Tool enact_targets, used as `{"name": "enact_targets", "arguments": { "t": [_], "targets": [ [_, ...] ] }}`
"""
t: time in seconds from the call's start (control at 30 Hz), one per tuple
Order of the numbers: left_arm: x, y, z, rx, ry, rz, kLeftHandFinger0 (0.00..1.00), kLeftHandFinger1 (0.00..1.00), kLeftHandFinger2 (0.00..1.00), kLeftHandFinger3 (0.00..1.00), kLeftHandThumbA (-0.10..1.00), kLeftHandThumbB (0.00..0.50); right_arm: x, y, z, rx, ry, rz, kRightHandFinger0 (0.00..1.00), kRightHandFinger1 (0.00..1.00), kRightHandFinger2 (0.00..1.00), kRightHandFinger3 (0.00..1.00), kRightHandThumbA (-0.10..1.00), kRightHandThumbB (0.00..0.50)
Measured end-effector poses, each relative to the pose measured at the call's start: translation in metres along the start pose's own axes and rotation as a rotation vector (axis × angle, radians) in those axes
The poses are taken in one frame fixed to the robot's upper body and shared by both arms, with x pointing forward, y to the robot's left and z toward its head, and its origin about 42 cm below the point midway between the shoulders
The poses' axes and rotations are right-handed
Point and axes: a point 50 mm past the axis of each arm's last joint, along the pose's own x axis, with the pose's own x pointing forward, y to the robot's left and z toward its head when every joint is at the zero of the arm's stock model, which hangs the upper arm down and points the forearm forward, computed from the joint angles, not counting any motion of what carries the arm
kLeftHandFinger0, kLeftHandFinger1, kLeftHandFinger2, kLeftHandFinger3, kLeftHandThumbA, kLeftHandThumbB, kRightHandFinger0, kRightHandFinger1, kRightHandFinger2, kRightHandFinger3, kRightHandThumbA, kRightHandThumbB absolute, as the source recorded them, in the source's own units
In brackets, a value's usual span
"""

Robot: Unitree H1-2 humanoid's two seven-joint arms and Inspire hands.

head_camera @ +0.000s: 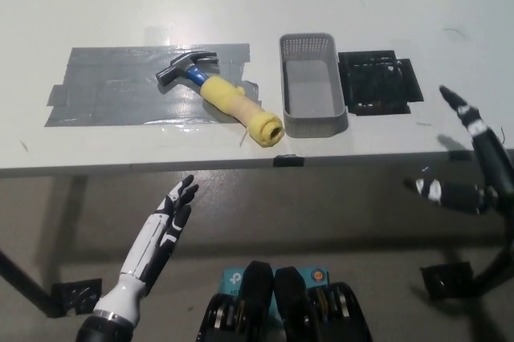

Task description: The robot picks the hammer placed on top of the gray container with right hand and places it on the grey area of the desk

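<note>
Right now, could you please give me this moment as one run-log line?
hammer: on grey tape | container: empty | right hand: open, off desk edge | left hand: open, in front of desk

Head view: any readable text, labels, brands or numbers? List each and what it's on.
None readable.
Hammer: no marking legible on the head, the blue neck or the yellow grip.
Gray container: plain mesh walls, no label.
Gray tape area: blank.
Black patch right of the container: no text visible.
Neither robot hand, left or right, shows lettering.
</note>
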Motion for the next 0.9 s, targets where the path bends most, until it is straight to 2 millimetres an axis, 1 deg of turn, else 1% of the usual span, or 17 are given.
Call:
{"name": "enact_targets", "arguments": {
  "t": [0.07,0.1,0.13,0.17,0.2,0.23,0.27,0.3,0.33,0.37,0.4,0.47,0.5,0.57,0.63,0.73,0.9],
  "targets": [
    [0.0,0.001,0.0,-0.001,0.0,0.005,1.0,1.0,1.0,1.0,1.0,0.26,-0.016,0.003,0.007,0.023,-0.024,-0.001,1.0,1.0,1.0,1.0,1.0,0.257],
    [-0.001,0.002,0.0,-0.003,-0.001,0.013,1.0,1.0,1.0,1.0,1.0,0.257,-0.03,0.007,0.012,0.053,-0.044,-0.003,1.0,1.0,1.0,1.0,1.0,0.244],
    [-0.002,0.003,-0.001,-0.005,-0.003,0.021,1.0,1.0,1.0,1.0,1.0,0.259,-0.042,0.01,0.015,0.082,-0.059,-0.006,1.0,1.0,1.0,1.0,0.99,0.241],
    [-0.004,0.005,-0.002,-0.007,-0.002,0.032,1.0,1.0,1.0,1.0,1.0,0.267,-0.051,0.014,0.015,0.109,-0.066,-0.009,1.0,1.0,1.0,1.0,0.99,0.227],
    [-0.006,0.007,-0.003,-0.009,0.001,0.04,1.0,1.0,1.0,1.0,1.0,0.268,-0.059,0.02,0.012,0.143,-0.059,-0.011,1.0,1.0,1.0,1.0,0.99,0.229],
    [-0.009,0.008,-0.005,-0.012,0.005,0.048,1.0,1.0,1.0,1.0,1.0,0.262,-0.067,0.027,0.007,0.176,-0.041,-0.014,1.0,1.0,1.0,1.0,0.94,0.224],
    [-0.011,0.008,-0.006,-0.014,0.007,0.051,1.0,1.0,1.0,1.0,1.0,0.254,-0.071,0.031,0.003,0.194,-0.03,-0.016,1.0,1.0,1.0,1.0,0.91,0.213],
    [-0.013,0.008,-0.007,-0.018,0.009,0.056,1.0,1.0,1.0,1.0,1.0,0.251,-0.075,0.038,-0.005,0.224,-0.005,-0.017,1.0,1.0,1.0,1.0,0.77,0.171],
    [-0.015,0.008,-0.008,-0.021,0.01,0.06,1.0,1.0,1.0,1.0,1.0,0.248,-0.077,0.042,-0.009,0.24,0.007,-0.019,1.0,1.0,1.0,1.0,0.85,0.192],
    [-0.018,0.008,-0.009,-0.028,0.011,0.065,1.0,1.0,1.0,1.0,1.0,0.234,-0.079,0.048,-0.017,0.264,0.031,-0.02,1.0,1.0,1.0,1.0,0.87,0.206],
    [-0.021,0.007,-0.01,-0.033,0.013,0.069,1.0,1.0,1.0,1.0,1.0,0.231,-0.08,0.053,-0.024,0.276,0.047,-0.018,1.0,1.0,1.0,1.0,0.87,0.208],
    [-0.028,0.006,-0.012,-0.044,0.018,0.075,1.0,1.0,1.0,1.0,1.0,0.232,-0.081,0.064,-0.036,0.301,0.076,-0.013,1.0,1.0,1.0,1.0,0.87,0.241],
    [-0.031,0.005,-0.013,-0.046,0.019,0.078,1.0,1.0,1.0,1.0,1.0,0.233,-0.082,0.069,-0.04,0.308,0.084,-0.009,1.0,1.0,1.0,1.0,0.88,0.244],
    [-0.037,0.005,-0.015,-0.048,0.024,0.083,1.0,1.0,1.0,1.0,1.0,0.239,-0.083,0.078,-0.045,0.321,0.091,-0.001,1.0,1.0,1.0,1.0,0.88,0.243],
    [-0.04,0.006,-0.016,-0.049,0.025,0.089,1.0,1.0,1.0,1.0,1.0,0.252,-0.084,0.083,-0.046,0.332,0.085,0.001,1.0,1.0,1.0,1.0,0.88,0.233],
    [-0.046,0.007,-0.016,-0.052,0.029,0.098,1.0,1.0,1.0,1.0,1.0,0.243,-0.089,0.091,-0.047,0.344,0.076,0.006,1.0,1.0,1.0,1.0,0.88,0.23],
    [-0.057,0.007,-0.021,-0.058,0.05,0.105,1.0,1.0,1.0,1.0,1.0,0.232,-0.101,0.098,-0.048,0.347,0.086,0.021,1.0,1.0,1.0,1.0,0.82,0.214]
  ]
}}
